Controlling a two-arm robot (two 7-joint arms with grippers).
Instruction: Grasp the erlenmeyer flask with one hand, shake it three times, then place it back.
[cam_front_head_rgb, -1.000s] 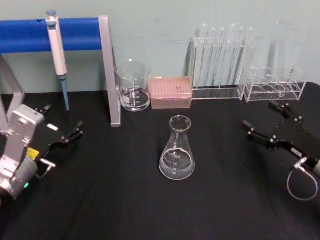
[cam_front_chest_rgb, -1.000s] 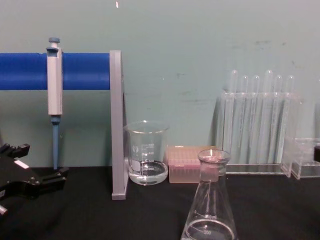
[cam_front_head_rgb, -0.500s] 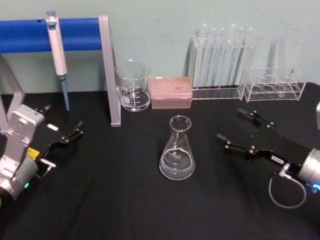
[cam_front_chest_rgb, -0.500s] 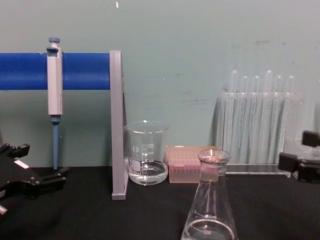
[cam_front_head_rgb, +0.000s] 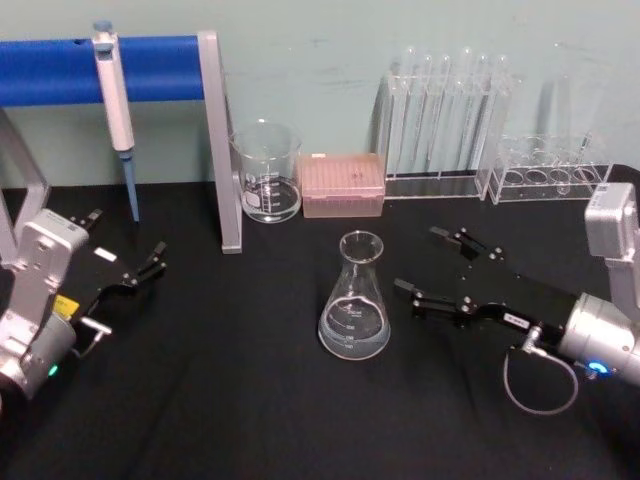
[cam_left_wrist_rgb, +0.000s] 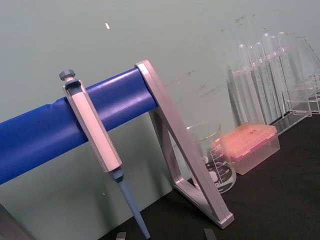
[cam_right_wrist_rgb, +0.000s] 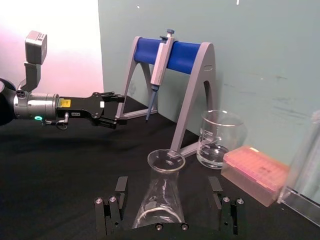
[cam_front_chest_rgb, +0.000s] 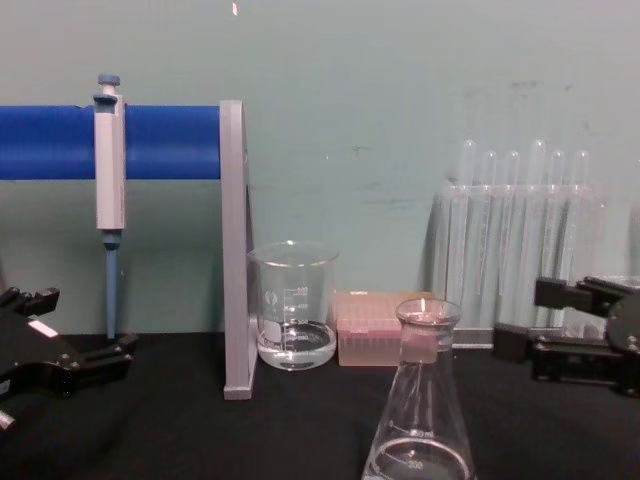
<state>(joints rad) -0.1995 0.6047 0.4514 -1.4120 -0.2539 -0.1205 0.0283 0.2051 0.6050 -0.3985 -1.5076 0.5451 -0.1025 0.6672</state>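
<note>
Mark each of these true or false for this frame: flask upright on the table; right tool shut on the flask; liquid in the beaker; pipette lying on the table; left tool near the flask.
1. The erlenmeyer flask stands upright on the black table. True.
2. The right tool is shut on the flask. False: it is open, beside the flask on the robot's right, not gripping it.
3. The beaker holds some clear liquid. True.
4. The pipette lies flat on the table. False: it hangs from the blue bar.
5. The left tool is next to the flask. False: it sits far off at the left.
</note>
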